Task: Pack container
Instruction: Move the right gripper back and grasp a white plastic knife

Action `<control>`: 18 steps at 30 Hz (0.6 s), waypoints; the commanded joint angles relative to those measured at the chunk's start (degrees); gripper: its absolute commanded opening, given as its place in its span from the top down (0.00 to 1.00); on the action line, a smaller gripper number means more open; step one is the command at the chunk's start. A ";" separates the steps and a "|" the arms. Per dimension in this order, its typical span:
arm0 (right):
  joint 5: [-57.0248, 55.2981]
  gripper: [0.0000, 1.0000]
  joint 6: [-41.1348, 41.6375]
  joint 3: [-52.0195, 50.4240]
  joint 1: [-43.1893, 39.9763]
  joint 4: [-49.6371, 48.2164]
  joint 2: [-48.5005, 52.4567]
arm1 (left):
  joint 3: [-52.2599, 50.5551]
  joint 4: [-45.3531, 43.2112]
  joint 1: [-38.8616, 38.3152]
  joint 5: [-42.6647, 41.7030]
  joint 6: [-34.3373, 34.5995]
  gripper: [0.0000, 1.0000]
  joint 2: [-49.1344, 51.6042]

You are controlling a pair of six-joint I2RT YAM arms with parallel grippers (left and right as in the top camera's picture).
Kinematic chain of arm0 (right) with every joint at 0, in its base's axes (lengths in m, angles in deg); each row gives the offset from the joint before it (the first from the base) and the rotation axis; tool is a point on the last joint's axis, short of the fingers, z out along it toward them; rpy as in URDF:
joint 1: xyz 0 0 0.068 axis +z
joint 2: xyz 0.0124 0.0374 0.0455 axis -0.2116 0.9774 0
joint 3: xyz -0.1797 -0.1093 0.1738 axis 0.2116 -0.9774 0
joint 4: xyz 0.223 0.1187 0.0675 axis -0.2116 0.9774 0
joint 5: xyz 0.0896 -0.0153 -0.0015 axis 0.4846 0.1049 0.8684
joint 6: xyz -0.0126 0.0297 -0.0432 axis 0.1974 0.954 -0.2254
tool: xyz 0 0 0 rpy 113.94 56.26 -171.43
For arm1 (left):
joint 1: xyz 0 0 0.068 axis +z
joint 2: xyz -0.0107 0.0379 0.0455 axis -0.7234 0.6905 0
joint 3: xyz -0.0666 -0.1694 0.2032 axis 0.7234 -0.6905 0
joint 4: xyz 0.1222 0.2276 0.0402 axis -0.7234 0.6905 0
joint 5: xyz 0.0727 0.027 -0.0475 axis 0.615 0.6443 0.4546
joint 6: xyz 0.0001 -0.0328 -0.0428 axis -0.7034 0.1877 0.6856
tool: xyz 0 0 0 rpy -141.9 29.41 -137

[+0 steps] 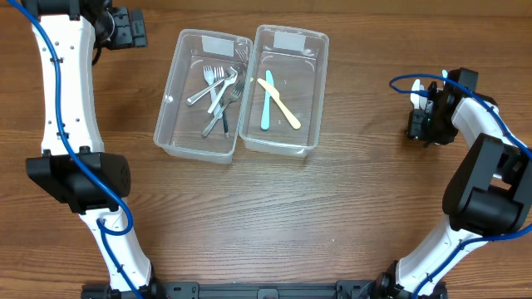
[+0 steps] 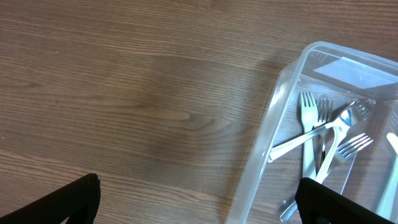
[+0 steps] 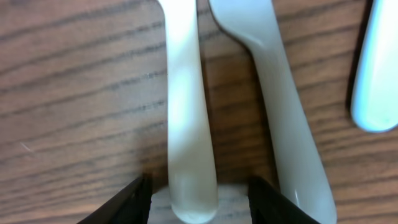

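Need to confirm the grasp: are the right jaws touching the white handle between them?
Apart. The right wrist view shows a gap between the white handle and each jaw.

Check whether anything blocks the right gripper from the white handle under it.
Nothing visible does: the white handle lies between the right gripper's open jaws. A second white handle lies just beside, outside them.

Looks like a robotics lab bench: wood-grain table (image 1: 332, 212), cabled robot arms (image 1: 62, 91), clear cutlery bins (image 1: 164, 116).
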 commanded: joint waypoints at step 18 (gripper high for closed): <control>2.08 0.73 1.40 1.49 -0.26 0.13 2.97 | 0.48 -0.22 0.48 0.35 1.25 0.00 0.00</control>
